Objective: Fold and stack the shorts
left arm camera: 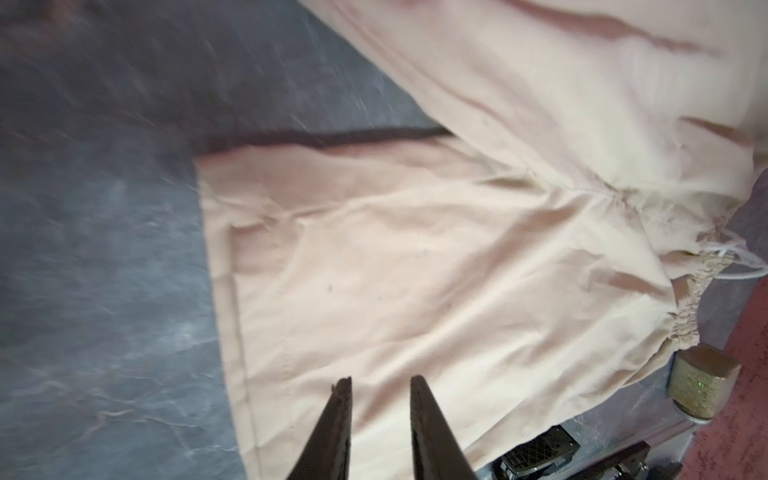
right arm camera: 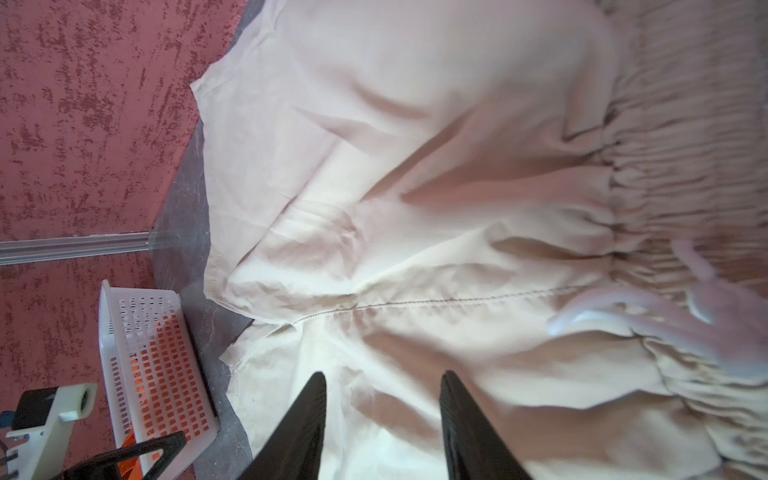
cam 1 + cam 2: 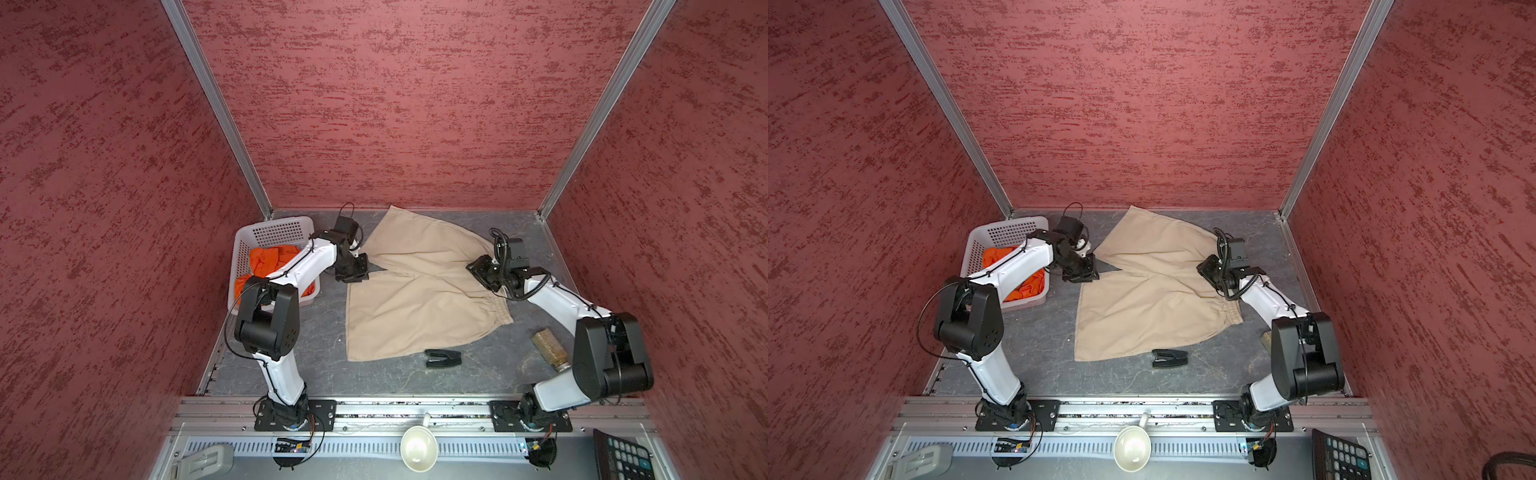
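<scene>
Orange shorts (image 3: 262, 258) lie crumpled inside the white perforated basket (image 3: 282, 232).

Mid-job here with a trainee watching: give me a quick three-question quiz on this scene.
1. True or false: the orange shorts lie in the white basket.
2. The beige shorts are: A) folded in half, B) spread open on the table, C) in the basket.
3. Which gripper is at their waistband end?
Key: 1 true; 2 B; 3 the right gripper.
</scene>
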You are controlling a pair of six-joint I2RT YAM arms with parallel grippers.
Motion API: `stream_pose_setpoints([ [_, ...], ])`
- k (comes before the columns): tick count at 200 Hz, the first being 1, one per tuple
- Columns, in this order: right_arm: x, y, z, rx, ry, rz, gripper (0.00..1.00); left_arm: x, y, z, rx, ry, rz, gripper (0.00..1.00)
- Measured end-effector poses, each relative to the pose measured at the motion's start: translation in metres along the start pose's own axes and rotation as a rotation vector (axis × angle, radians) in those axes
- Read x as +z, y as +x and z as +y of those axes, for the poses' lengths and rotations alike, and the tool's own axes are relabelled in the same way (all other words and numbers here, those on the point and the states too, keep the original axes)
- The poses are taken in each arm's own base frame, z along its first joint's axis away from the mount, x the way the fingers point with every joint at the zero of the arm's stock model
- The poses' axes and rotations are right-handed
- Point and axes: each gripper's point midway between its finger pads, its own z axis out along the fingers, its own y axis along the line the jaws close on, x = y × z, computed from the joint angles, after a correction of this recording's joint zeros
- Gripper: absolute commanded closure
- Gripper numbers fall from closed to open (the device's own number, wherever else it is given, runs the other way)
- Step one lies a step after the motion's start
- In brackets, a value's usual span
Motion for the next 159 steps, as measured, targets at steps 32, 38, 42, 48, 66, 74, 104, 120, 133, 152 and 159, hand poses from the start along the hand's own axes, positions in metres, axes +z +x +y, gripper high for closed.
stream_pose_setpoints([
  [32,0.014,0.039,-0.049,0.047,0.103,0.101,0.58,0.042,0.025,0.012,-0.036,-0.057,0.121,0.82],
  [38,0.016,0.042,-0.055,0.055,0.117,0.112,0.59,0.049,0.026,0.015,-0.044,-0.068,0.134,0.83],
  [42,0.017,0.045,-0.058,0.060,0.126,0.119,0.59,0.054,0.027,0.017,-0.047,-0.075,0.142,0.83],
  [48,0.019,0.047,-0.062,0.066,0.135,0.126,0.60,0.058,0.027,0.019,-0.051,-0.084,0.151,0.83],
  [66,0.024,0.051,-0.069,0.084,0.145,0.133,0.61,0.068,0.019,0.022,-0.055,-0.109,0.162,0.84],
  [74,0.025,0.051,-0.069,0.093,0.140,0.129,0.62,0.069,0.012,0.022,-0.053,-0.114,0.151,0.85],
  [104,0.030,0.050,-0.064,0.127,0.111,0.114,0.62,0.074,-0.020,0.021,-0.047,-0.120,0.111,0.85],
  [120,0.036,0.052,-0.056,0.126,0.093,0.117,0.60,0.074,-0.039,0.023,-0.050,-0.115,0.088,0.85],
  [133,0.041,0.055,-0.046,0.121,0.077,0.126,0.57,0.074,-0.055,0.026,-0.053,-0.115,0.069,0.85],
  [152,0.042,0.058,-0.038,0.114,0.069,0.132,0.54,0.071,-0.078,0.034,-0.054,-0.122,0.033,0.82],
  [159,0.040,0.059,-0.037,0.112,0.072,0.136,0.53,0.068,-0.083,0.036,-0.055,-0.126,0.023,0.80],
])
